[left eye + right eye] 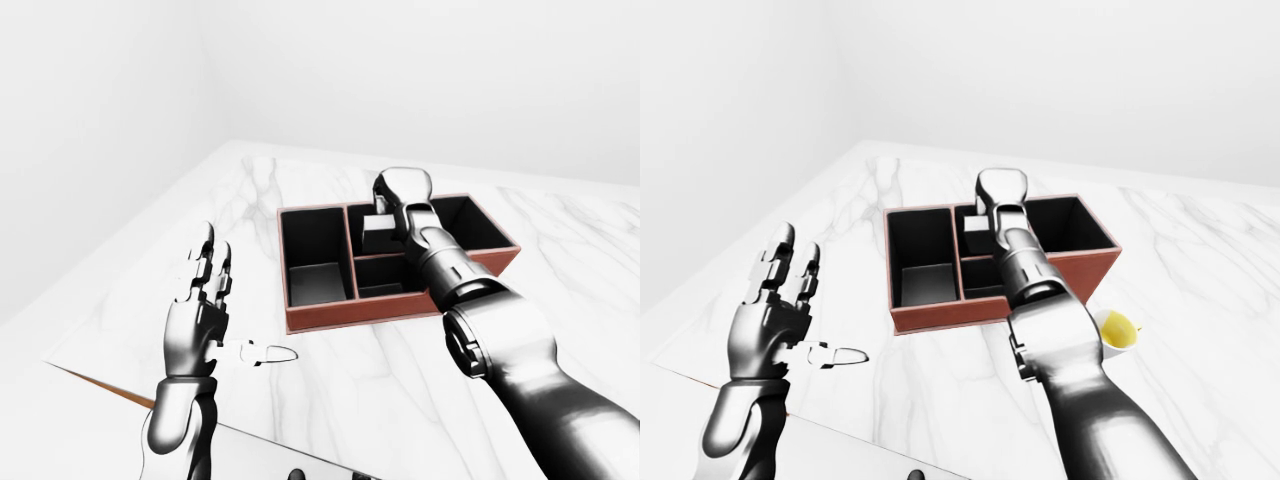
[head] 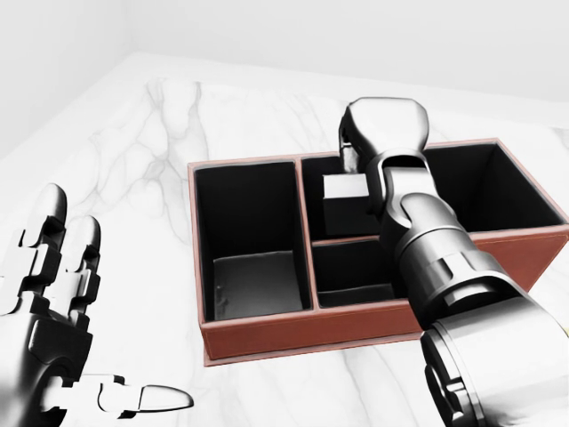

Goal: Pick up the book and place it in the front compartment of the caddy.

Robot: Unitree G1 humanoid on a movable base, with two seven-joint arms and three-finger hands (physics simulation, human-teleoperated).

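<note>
The reddish-brown caddy (image 2: 267, 342) with black compartments lies on the white marble table. One tall compartment fills its left side, a long one runs along its top side, and a small one sits below that. The book (image 2: 345, 203), dark with a white top face, stands upright at the left end of the top compartment. My right hand (image 2: 348, 160) reaches over the caddy and is shut on the book's upper end; its back hides most of the fingers. My left hand (image 2: 80, 356) is open, fingers spread, at the lower left, well clear of the caddy.
A small white bowl with yellow inside (image 1: 1116, 330) sits on the table just right of the caddy. The table's near-left edge (image 1: 100, 385) runs diagonally below my left hand. White walls stand beyond the table.
</note>
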